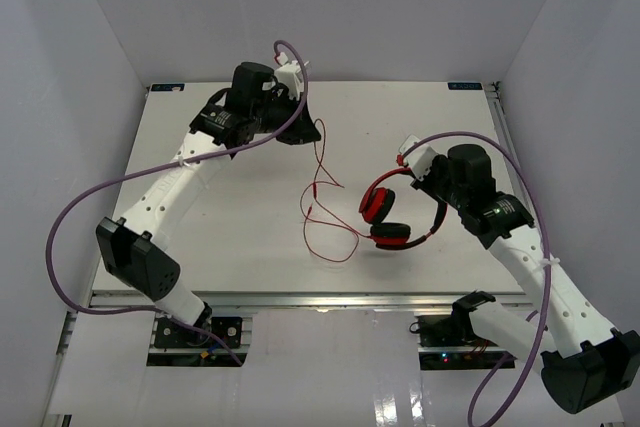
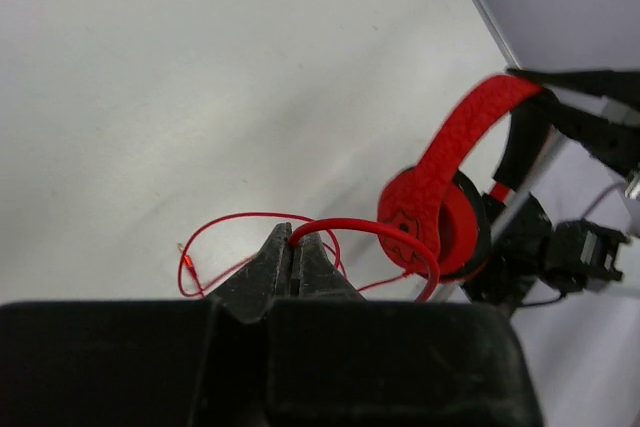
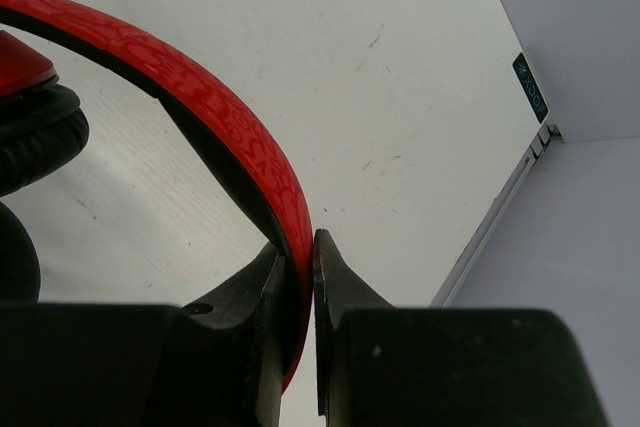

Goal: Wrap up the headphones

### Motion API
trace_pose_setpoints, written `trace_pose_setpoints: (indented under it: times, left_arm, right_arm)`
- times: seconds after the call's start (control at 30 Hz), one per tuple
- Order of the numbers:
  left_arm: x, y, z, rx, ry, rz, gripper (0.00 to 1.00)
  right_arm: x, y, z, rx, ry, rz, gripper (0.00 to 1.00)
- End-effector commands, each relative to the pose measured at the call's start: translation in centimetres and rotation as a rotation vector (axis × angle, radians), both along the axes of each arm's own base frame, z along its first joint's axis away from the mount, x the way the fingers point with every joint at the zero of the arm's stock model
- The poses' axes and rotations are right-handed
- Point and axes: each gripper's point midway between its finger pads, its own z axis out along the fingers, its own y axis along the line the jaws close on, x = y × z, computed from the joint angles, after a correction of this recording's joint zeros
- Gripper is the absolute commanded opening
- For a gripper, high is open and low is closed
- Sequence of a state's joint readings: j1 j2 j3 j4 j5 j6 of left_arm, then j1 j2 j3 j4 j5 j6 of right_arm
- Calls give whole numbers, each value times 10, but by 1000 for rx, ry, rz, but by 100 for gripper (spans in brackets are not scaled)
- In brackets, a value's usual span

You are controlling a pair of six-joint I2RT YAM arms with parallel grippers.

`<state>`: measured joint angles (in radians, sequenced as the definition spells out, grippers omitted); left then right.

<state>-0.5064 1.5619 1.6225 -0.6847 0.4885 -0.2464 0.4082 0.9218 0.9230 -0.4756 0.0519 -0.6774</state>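
Top view, headphones point(image 1: 391, 235): right of the middle of the desk point(image 1: 230, 227), held at the tip of the right arm point(image 1: 520, 242)
Top view, cable point(image 1: 320, 152): thin red line running from the tip of the left arm point(image 1: 170, 187) near the far side, then looping across the desk to the headphones
Left wrist view, left jaws: closed, pinching the cable point(image 2: 345, 221) between their tips
Left wrist view, headphones point(image 2: 440, 222): ahead and to the right; the red headband point(image 2: 470, 122) rises to the right jaws, which clasp its top; loops of cable hang over the desk point(image 2: 200, 77)
Right wrist view, right jaws: closed on the headband point(image 3: 200, 97), which curves up and to the left from between them
Right wrist view, earcup padding point(image 3: 40, 137): black, at the left edge, over the desk point(image 3: 420, 97); whether it touches the desk cannot be told
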Motion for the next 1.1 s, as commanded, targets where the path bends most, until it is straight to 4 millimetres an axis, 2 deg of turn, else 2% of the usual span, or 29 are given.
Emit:
trace_pose_setpoints:
  times: [0.0, 0.03, 0.07, 0.13, 0.2, 0.27, 0.37, 0.47, 0.6, 0.73, 0.83, 1.07]
  left_arm:
    - [45, 30, 49, 82, -187, 238, 0]
    - [51, 32, 57, 84, -210, 260, 0]
    - [63, 34, 73, 80, -254, 303, 0]
    - [80, 33, 84, 89, -292, 334, 0]
    - [95, 32, 82, 120, -299, 354, 0]
    - [106, 29, 71, 156, -277, 357, 0]
    - [118, 21, 58, 169, -255, 346, 0]
    - [124, 18, 46, 186, -239, 343, 0]
    - [122, 22, 33, 222, -223, 339, 0]
    - [121, 26, 13, 268, -197, 334, 0]
    - [122, 24, 3, 276, -180, 321, 0]
    - [132, 11, 4, 237, -167, 305, 0]
  right_arm:
    - [7, 4, 5, 4, -54, -14, 8]
    - [5, 7, 5, 11, -53, 2, 8]
    - [1, 14, 5, 31, -44, 38, 8]
    - [-2, 20, 13, 67, -51, 60, 8]
    - [-7, 32, 26, 121, -59, 109, 8]
    - [-12, 41, 36, 161, -62, 157, 8]
    - [-23, 59, 42, 216, -39, 237, 8]
    - [-21, 61, 43, 222, -41, 221, 8]
    - [-12, 55, 49, 232, -76, 161, 8]
    - [-25, 65, 73, 315, -100, 219, 8]
    - [-39, 81, 81, 361, -64, 318, 8]
    - [-56, 106, 64, 335, 21, 434, 8]
